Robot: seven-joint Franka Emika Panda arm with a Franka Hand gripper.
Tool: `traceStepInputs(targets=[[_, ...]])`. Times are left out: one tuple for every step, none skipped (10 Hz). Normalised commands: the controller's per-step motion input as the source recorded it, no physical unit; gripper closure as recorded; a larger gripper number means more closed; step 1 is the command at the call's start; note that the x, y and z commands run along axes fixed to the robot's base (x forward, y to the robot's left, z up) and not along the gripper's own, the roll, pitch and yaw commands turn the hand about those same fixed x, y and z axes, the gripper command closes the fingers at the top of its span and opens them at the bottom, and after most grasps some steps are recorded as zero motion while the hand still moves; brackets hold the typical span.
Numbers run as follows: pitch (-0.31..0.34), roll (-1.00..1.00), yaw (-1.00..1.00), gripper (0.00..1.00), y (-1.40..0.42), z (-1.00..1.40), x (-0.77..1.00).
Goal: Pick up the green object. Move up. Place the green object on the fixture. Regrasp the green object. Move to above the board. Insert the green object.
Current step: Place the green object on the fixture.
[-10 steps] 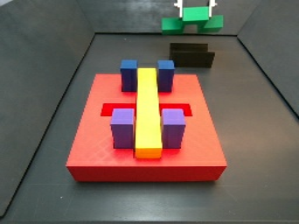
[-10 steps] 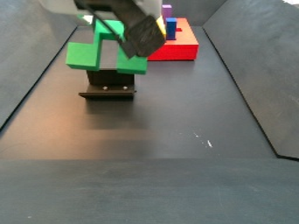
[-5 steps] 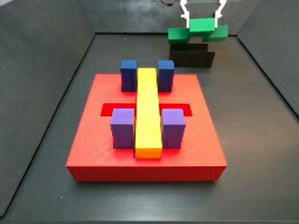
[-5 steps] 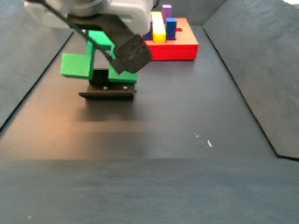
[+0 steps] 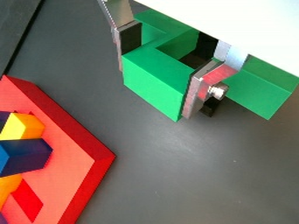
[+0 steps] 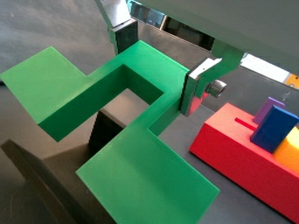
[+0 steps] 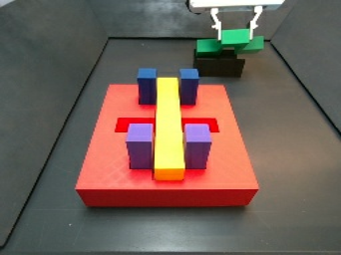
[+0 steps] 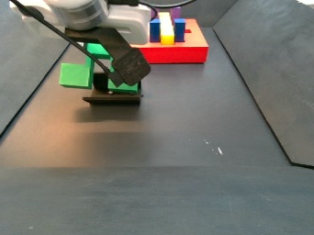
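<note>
Green object (image 7: pixel 229 45) is held just above the fixture (image 7: pixel 218 66) at the far end of the dark surface (image 7: pixel 286 149), end effector (image 7: pixel 233 27) directly over it. Both wrist views show the silver fingers (image 5: pixel 205 85) against the sides of the raised middle cube of the green object (image 5: pixel 163 77), so the end effector is clamped on the piece; the two lower side cubes stick out past the fingers (image 6: pixel 201 83) on either side. In a side view the green object (image 8: pixel 98 72) hangs from the gripper just above the fixture (image 8: pixel 114 94) with one side cube overhanging the bracket's edge toward the wall.

No readable writing, labels or brand marks in any view.

The board (image 7: pixel 167 149) is well apart from the fixture, with bare surface between them. It carries a yellow bar (image 7: pixel 170 125) down its middle, blue blocks (image 7: pixel 147 80) at the far end, purple blocks (image 7: pixel 140 147) at the near end. A red recessed slot shows beside the bar between the blue and purple pairs. In a wrist view a corner of the board (image 5: pixel 70 157) lies near the held piece, not touching. Grey side walls (image 7: pixel 54 100) box in the surface on both sides
</note>
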Motion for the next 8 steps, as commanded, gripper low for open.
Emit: traceStepInputs(targets=[[0.0,0.0,-0.05,1.0,0.0,-0.09,-0.05],[-0.037,0.0,-0.04,1.0,0.0,-0.13,-0.05],[-0.026,0.0,-0.02,1.0,0.0,-0.11,0.0],[-0.049,-0.01,-0.01,1.0,0.0,-0.14,-0.03],[-0.097,0.0,0.0,1.0,0.02,-0.18,-0.08],[-0.094,0.0,0.0,1.0,0.0,-0.22,-0.08],[-0.051,0.0,0.0,1.0,0.0,-0.2,-0.04],[-0.031,0.0,0.0,1.0,0.03,-0.18,0.0]])
